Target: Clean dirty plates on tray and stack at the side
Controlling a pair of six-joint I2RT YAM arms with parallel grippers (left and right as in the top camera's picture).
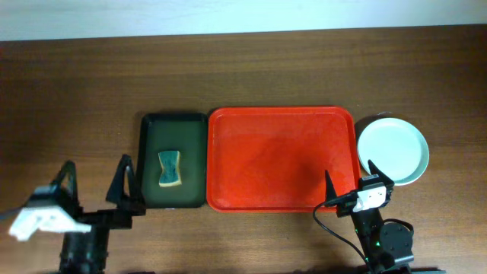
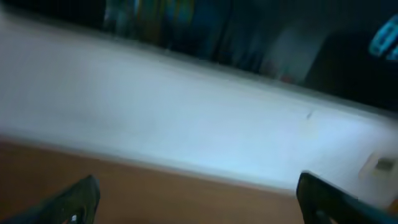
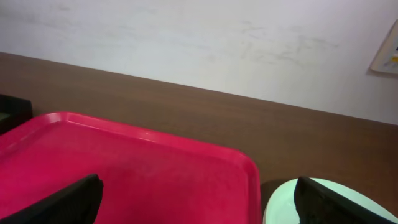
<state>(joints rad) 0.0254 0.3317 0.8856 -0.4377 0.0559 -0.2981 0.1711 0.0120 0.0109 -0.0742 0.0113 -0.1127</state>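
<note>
Tray [image 1: 281, 158]: red, bench centre, nothing on it.
Plates [image 1: 393, 151]: on the bench just right of the tray; only the top one shows, apparently clean.
Left fingers [image 1: 122, 176], right fingers [image 1: 330, 190]: spread, empty, the right ones still, the left ones high up and moving.

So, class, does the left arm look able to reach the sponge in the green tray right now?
Probably yes. The left gripper is open, though high up and still moving, and the sponge lies uncovered in the green tray.
</note>
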